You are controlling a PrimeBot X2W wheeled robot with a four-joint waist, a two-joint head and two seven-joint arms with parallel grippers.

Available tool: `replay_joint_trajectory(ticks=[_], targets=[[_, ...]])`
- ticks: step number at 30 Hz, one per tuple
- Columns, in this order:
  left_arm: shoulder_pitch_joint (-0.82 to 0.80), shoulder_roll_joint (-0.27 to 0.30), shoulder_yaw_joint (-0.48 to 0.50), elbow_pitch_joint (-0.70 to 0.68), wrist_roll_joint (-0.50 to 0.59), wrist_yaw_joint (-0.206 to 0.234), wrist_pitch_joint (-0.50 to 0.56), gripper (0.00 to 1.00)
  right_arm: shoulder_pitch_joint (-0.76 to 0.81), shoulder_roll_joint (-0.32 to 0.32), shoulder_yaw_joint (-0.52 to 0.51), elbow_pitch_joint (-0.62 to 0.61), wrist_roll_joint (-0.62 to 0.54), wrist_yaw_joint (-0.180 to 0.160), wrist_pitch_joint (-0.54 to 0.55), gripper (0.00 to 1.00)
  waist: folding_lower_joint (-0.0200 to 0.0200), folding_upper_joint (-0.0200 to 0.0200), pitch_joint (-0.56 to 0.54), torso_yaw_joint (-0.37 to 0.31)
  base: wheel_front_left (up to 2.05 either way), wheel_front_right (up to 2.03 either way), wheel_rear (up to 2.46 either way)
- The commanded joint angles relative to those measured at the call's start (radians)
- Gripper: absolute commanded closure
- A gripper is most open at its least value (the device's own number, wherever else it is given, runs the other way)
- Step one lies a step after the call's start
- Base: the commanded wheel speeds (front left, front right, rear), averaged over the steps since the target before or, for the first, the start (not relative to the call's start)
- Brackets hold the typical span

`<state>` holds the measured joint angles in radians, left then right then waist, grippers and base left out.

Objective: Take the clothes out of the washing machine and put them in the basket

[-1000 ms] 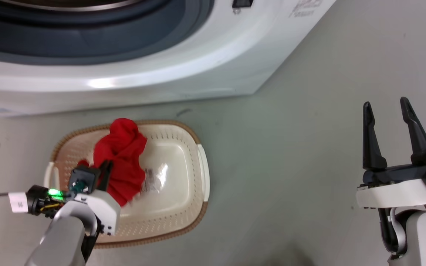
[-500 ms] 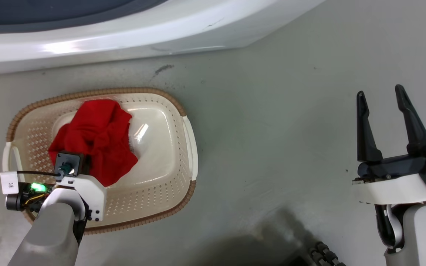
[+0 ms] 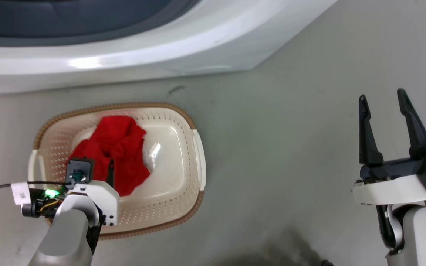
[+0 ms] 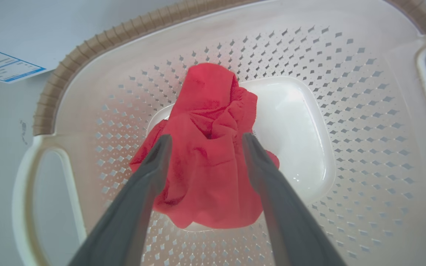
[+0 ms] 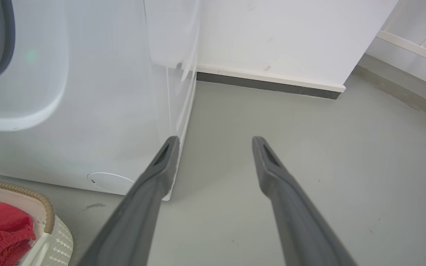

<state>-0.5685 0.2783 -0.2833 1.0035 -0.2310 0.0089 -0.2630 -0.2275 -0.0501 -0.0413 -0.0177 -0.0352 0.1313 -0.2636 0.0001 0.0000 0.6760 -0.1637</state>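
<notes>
I see the basket on the grey floor just in front of the washing machine. In the head view its long axis runs about 9 to 3 o'clock, with a handle cut-out at each short end. One plain red garment lies crumpled inside, on the 9 o'clock half of the smooth bottom panel, which is bare and glossy towards 3. The cloth's long axis crosses the basket's, running about 12 to 6 in the head view. In the left wrist view its narrow, peaked end points to 12, towards the brown rim on the washer's side, and the broader bunched end lies at 6.

My left gripper hangs over the basket, pointing down into it. Its fingers are spread well apart, one over each flank of the cloth. The jaws are not closed on the fabric and I cannot tell whether the tips touch it.

My right gripper is at 3 o'clock in the head view, well apart from the basket. Its fingers are parted and hold nothing. In its own wrist view they point along the bare floor past the washer's front corner, towards a wall's dark skirting.
</notes>
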Motion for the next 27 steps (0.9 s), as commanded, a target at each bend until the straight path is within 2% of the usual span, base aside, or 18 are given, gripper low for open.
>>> replay_joint_trajectory(ticks=[1, 14, 27], targets=[[0.022, -0.003, 0.005, -0.026, 0.013, 0.005, -0.003, 0.0, 0.013, 0.0, -0.001, 0.009, -0.004, -0.001, -0.002, 0.0, -0.0001, 0.0, -0.067, 0.018, 0.0, 0.0, 0.0], [0.2, -0.05, 0.083, -0.368, 0.088, -0.007, -0.003, 0.0, 0.084, 0.0, -0.03, 0.053, -0.025, -0.001, -0.002, 0.0, -0.0001, 0.0, -0.29, 0.07, 0.0, 0.0, 0.0], [0.345, -0.098, 0.141, -0.618, 0.15, -0.015, -0.003, 0.0, 0.144, 0.0, -0.038, 0.071, -0.006, -0.001, -0.002, 0.0, -0.0001, 0.0, -0.4, 0.083, 0.0, 0.0, 0.0]])
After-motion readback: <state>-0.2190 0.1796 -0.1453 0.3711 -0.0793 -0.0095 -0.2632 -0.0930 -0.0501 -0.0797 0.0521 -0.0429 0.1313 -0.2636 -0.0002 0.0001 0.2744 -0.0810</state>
